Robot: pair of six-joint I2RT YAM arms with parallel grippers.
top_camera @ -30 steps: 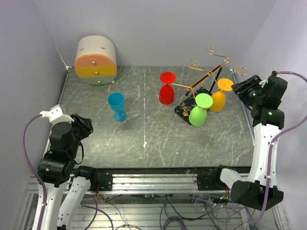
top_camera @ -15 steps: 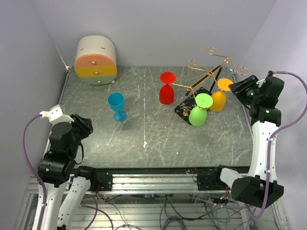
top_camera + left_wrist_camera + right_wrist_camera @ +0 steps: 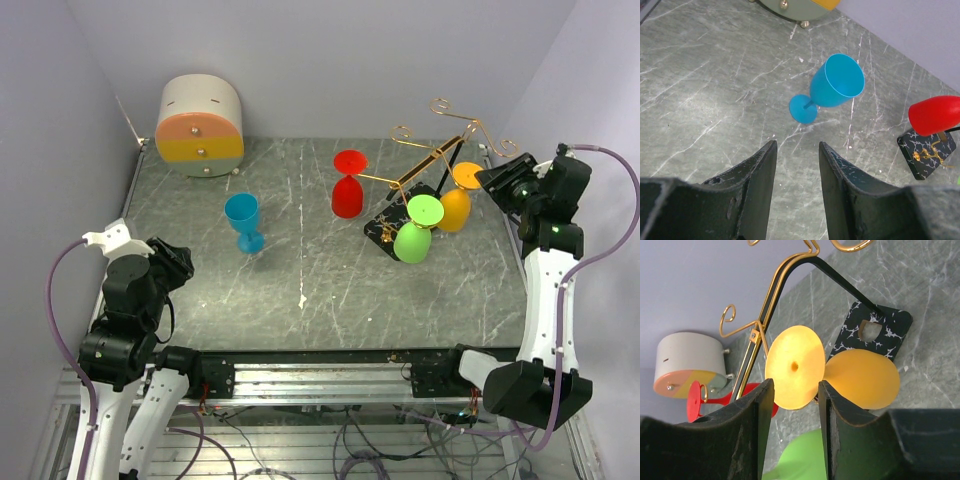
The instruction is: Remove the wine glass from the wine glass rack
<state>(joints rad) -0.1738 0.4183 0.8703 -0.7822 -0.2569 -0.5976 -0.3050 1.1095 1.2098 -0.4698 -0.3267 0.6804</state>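
The wine glass rack stands tilted at the back right, gold wire arms on a black post and base. Three wine glasses hang from it upside down: orange, green and red. My right gripper is level with the orange glass's foot. In the right wrist view the jaws of the gripper stand open on either side of that round foot, and its bowl lies to the right. My left gripper is open and empty above the table.
A blue wine glass stands upright on the table at mid left, ahead of my left gripper. A small round-topped drawer box sits at the back left. Grey walls close in the table on three sides.
My right gripper has edged left toward the orange glass's foot and its jaws have narrowed a little. The left arm has not moved.
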